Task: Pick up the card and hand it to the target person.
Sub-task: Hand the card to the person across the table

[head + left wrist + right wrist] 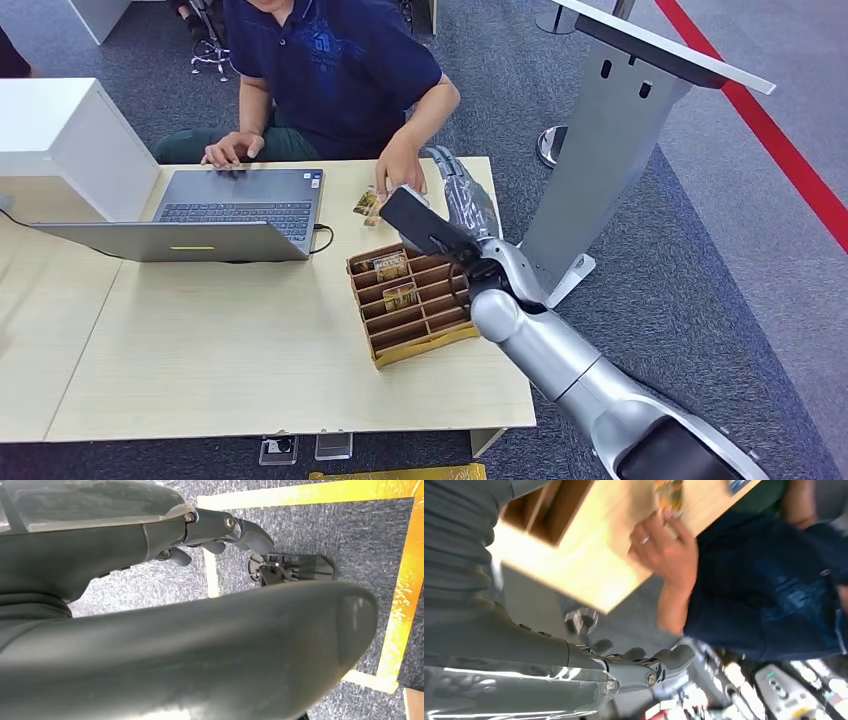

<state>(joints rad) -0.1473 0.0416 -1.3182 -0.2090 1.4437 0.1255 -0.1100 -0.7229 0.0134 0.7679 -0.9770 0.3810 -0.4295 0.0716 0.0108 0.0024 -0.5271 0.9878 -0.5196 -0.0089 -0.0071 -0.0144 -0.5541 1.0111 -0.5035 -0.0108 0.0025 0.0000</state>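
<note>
Head view: person's hand half covers card.

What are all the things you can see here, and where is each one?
table: one, light wood, in front of the robot
laptop: one, grey, open on the table's left part
card holder: one, brown, slotted, near the table's right edge, cards in its slots
card: one, brown and yellow, on the table under the person's fingers
stand: one, grey, right of the table
person: one, dark blue shirt, seated behind the table
right hand: silver-grey, over the table's right edge, holding nothing
left hand: dark grey, above carpet
</note>
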